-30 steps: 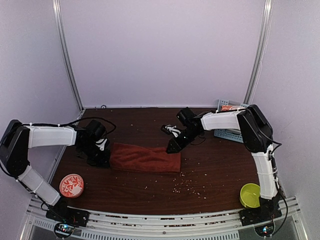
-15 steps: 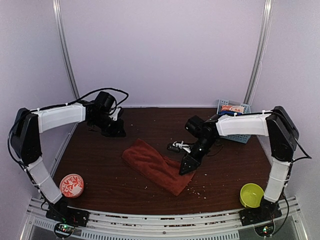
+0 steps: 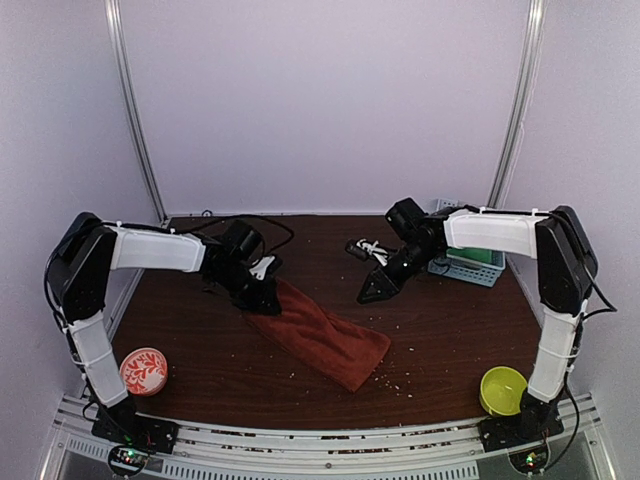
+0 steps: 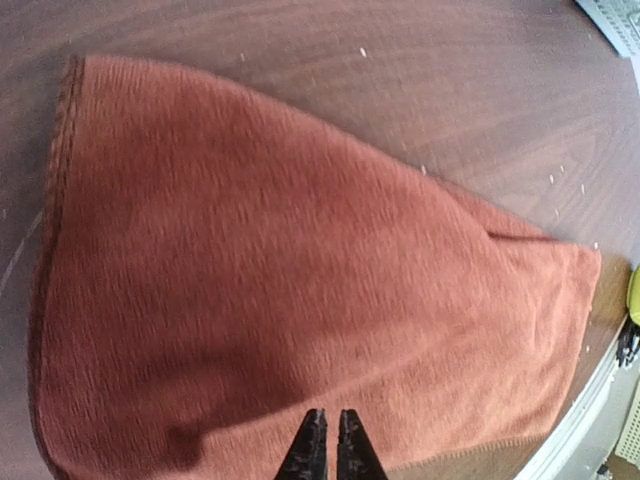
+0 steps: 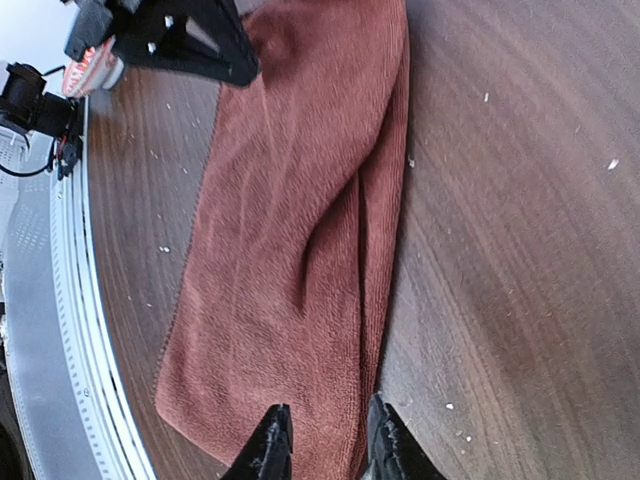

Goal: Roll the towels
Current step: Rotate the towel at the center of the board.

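Soft, even light fills the top view; the dark brown wooden tabletop [image 3: 450, 330] shows only weak shadows. The left wrist view is slightly blurred, a dark shadow lying on the rust-red terry towel [image 4: 250, 250] by the left gripper [image 4: 328, 450]. The right wrist view is sharper, with pale sheen on the wood.

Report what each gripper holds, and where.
Neither visibly holds anything: left gripper shut at the far end of the red towel; right gripper open, clear of it.

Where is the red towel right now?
In the top view, the red towel lies mid-table, slanting from the left tool toward the near edge.
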Robot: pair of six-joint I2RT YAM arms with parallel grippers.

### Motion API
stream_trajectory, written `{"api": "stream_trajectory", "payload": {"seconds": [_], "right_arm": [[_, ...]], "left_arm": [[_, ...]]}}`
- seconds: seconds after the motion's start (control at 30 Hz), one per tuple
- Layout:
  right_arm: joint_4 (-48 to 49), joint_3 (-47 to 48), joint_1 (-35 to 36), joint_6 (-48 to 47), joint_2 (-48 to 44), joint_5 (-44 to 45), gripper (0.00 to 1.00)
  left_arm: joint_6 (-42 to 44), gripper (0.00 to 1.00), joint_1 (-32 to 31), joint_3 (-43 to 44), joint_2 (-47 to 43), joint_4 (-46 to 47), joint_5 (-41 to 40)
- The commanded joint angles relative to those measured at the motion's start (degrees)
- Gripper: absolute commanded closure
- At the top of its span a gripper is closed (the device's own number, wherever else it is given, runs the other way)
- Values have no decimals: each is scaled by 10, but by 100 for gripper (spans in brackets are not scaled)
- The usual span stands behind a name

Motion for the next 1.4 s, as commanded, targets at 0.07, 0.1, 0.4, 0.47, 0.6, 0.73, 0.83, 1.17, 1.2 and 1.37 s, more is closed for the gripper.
{"api": "stream_trajectory", "payload": {"seconds": [0.07,0.1,0.4,0.47,0.6,0.73,0.83,1.17,1.2,1.37], "right_arm": [[-6,-55,2,-23,10,7,73],[-8,-64,3,-26,7,6,72],[-42,-150,15,-69,-13,-3,72],[-52,-162,24,-85,-15,-23,72],[-73,-167,31,-101,-33,-47,71],[-63,-144,6,-74,-60,-16,70],[-19,-113,-17,-14,-63,7,70],[13,32,-24,65,80,-12,70],[14,42,-23,69,90,-17,70],[1,75,-13,73,124,-18,68]], "left_arm": [[3,96,5,42,62,65,-14],[6,96,5,53,76,65,-15],[71,98,10,312,279,41,18],[74,98,10,379,321,41,44],[77,95,12,479,366,19,83],[86,88,11,433,291,9,37],[82,84,12,351,205,22,-8],[53,83,11,198,122,89,8],[53,83,11,206,129,91,9],[65,85,13,245,179,79,-2]]}}
